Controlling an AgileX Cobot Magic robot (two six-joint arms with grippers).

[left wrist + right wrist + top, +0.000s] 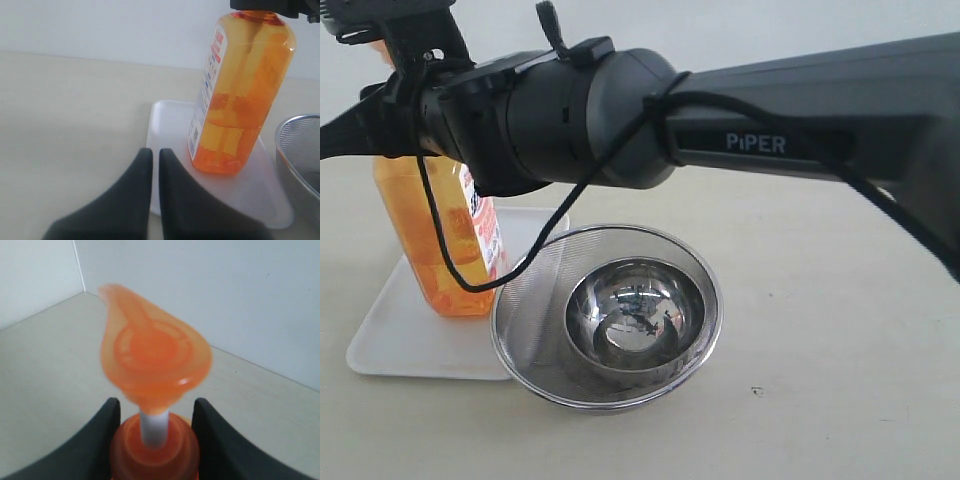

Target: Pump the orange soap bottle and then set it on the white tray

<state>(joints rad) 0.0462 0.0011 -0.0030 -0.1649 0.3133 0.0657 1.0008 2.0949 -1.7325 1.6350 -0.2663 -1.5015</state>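
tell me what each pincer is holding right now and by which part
Right pincer clasps the orange soap bottle at its neck collar, under the pump head. Left pincer holds nothing.

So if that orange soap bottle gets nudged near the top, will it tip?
Probably tippy: the orange soap bottle is tall on a narrow base. It looks only about a third full, so likely not heavy for its size. Its smooth plastic may slip; the right pincer straddles its neck.
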